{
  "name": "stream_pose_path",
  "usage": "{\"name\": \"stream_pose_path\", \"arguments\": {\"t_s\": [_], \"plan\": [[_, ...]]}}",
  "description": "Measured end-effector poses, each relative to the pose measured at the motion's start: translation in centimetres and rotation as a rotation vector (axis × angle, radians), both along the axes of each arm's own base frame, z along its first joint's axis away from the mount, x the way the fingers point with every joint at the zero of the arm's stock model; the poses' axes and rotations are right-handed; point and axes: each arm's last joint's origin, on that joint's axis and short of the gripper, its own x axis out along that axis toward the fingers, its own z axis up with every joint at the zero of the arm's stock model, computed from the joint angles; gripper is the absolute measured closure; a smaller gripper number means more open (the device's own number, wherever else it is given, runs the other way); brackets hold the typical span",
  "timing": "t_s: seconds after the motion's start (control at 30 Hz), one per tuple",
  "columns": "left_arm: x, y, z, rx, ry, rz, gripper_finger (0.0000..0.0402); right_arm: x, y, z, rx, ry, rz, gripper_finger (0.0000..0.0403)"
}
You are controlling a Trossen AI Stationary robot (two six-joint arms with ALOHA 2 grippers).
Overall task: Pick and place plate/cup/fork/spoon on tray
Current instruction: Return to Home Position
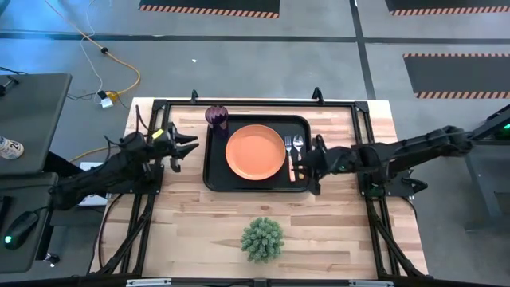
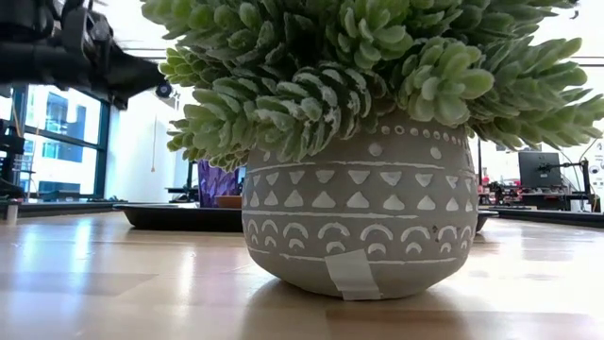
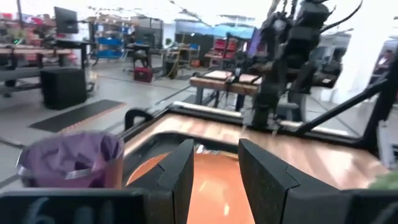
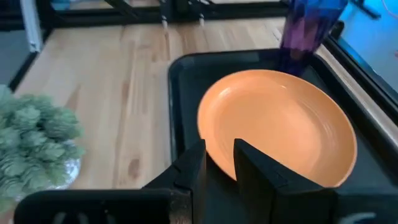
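Orange plate [image 1: 255,151], purple cup [image 1: 217,117], black tray [image 1: 215,169], grey pot [image 2: 359,219] with white triangles and arcs

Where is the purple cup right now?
In the high view the cup stands in the upper-left corner of the tray, just beyond the plate, near the left gripper.

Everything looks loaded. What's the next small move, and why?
Likely back the right end effector straight away from the tray, clear of the spoon beside it. The plate, cup, fork and spoon all lie on the tray. Both it and the left end effector, at the tray's cup side, look open and empty, so nothing seems left to carry.
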Motion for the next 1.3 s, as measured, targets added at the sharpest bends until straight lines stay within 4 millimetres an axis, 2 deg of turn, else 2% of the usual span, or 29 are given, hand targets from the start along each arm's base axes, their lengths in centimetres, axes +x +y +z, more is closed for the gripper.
{"name": "stream_pose_path", "arguments": {"t_s": [0.27, 0.6, 0.9, 1.1, 1.3], "plan": [[0.2, 0.4, -2.7, 0.009, 0.082, 0.085, 0.0284, -2.3, 0.9, -2.4, -0.004, -0.132, 0.026, 0.0327], [0.2, 0.4, -2.7, 0.037, 0.091, 0.103, 0.0284, -5.1, 0.4, -6.2, 0.013, -0.238, 0.007, 0.0327], [0.3, 0.2, -2.7, 0.037, 0.094, 0.033, 0.0284, -8.1, -0.6, -8.9, -0.004, -0.365, -0.04, 0.0327], [0.3, 0.2, -2.8, 0.037, 0.095, 0.033, 0.0284, -9.6, -0.9, -9.0, 0.022, -0.487, -0.01, 0.0327], [0.3, 0.2, -2.8, 0.06, 0.104, 0.036, 0.0284, -10.4, -1.1, -8.9, -0.029, -0.497, 0.006, 0.0327]]}}
